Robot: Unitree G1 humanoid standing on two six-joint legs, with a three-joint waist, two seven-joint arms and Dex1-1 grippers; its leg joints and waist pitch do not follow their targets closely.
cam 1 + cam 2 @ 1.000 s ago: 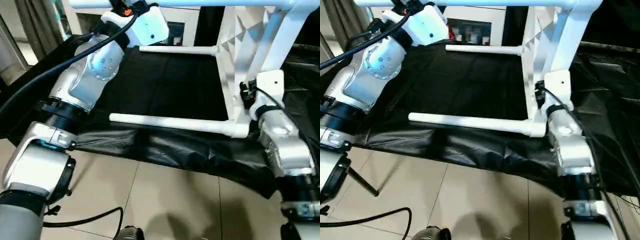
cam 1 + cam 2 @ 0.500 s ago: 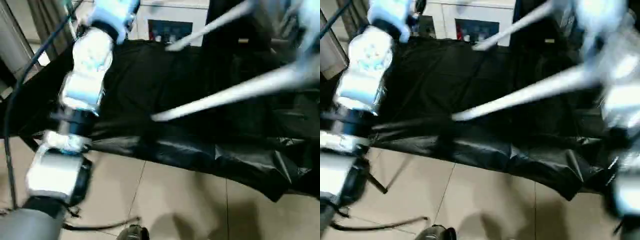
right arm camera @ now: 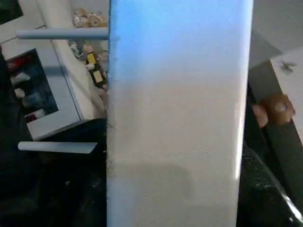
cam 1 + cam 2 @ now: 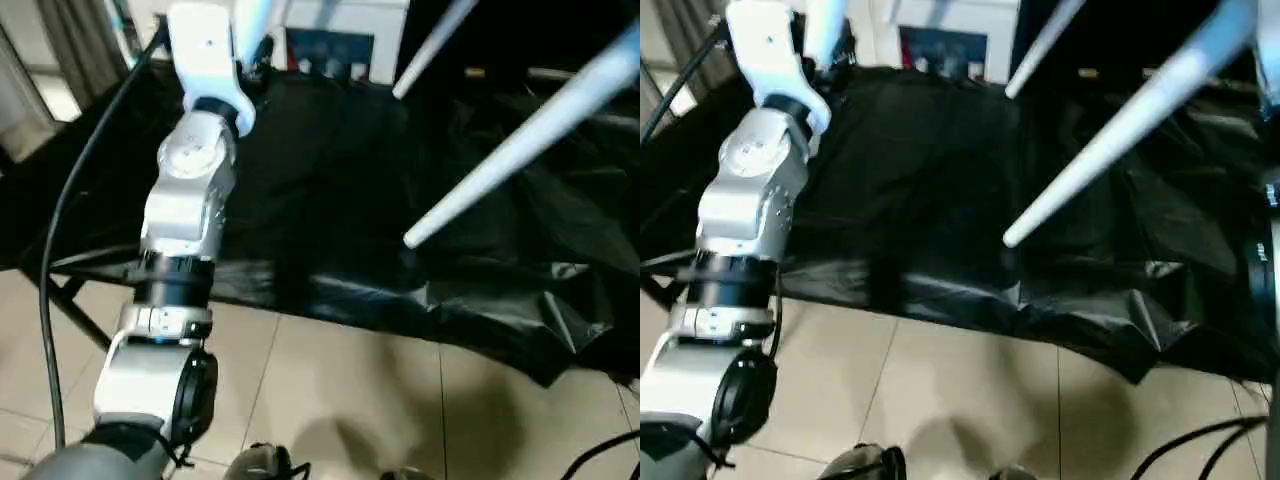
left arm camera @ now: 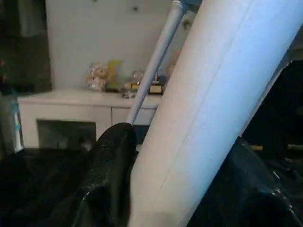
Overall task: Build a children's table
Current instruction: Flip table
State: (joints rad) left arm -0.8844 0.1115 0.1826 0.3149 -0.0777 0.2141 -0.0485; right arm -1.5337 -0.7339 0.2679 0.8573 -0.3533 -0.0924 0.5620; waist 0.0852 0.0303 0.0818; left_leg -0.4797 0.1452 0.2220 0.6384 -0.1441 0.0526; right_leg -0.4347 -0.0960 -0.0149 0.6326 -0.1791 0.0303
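The children's table is lifted off the black-covered table, and two of its white tubular legs slant down from the upper right: a near leg (image 4: pixel 520 135) and a far leg (image 4: pixel 432 48). My left arm (image 4: pixel 185 200) stands upright at the left. In the left wrist view my left gripper (image 5: pixel 177 146) is shut on a thick white leg (image 5: pixel 213 94), with black fingers (image 5: pixel 110 175) on either side. In the right wrist view my right gripper (image 3: pixel 176 189) is shut on a broad white part of the children's table (image 3: pixel 177 104).
Black sheeting (image 4: pixel 330 200) covers the work table, hanging crumpled over its front edge (image 4: pixel 480 310). Tiled floor (image 4: pixel 330 390) lies in front. A white cabinet (image 4: pixel 345 30) with small toys stands behind. A black cable (image 4: pixel 60 230) loops beside my left arm.
The children's table has swung up: its legs lay level over the black sheet and now slant upward to the right. My left arm has come down a little. The view has also shifted.
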